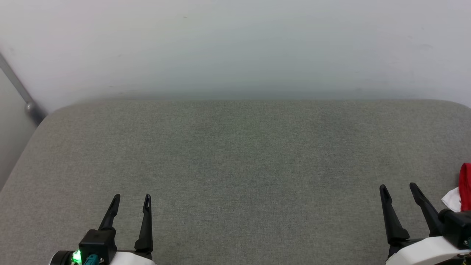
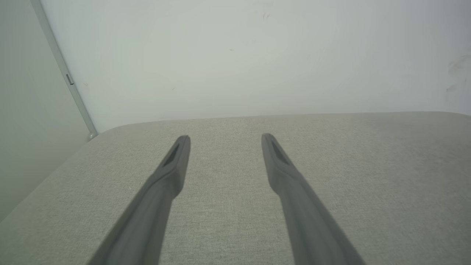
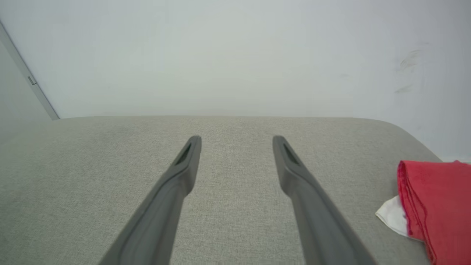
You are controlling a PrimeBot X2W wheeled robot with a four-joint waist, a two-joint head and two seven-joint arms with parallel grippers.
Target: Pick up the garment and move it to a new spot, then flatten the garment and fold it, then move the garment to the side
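Note:
The garment (image 3: 436,200) lies folded at the right side of the grey cushion, red with a white corner sticking out from under it; in the head view just its edge (image 1: 465,186) shows at the far right. My right gripper (image 1: 398,187) stands open a little to the left of it, apart from the cloth, with nothing between its fingers (image 3: 296,173). My left gripper (image 1: 132,198) is open over the near left part of the cushion, also holding nothing, its fingers (image 2: 174,165) spread wide in the left wrist view.
The grey fabric cushion (image 1: 235,158) spans the whole work area, with a rounded far edge against a pale wall (image 1: 235,48). A grey metal bar (image 1: 18,90) slants down at the far left corner.

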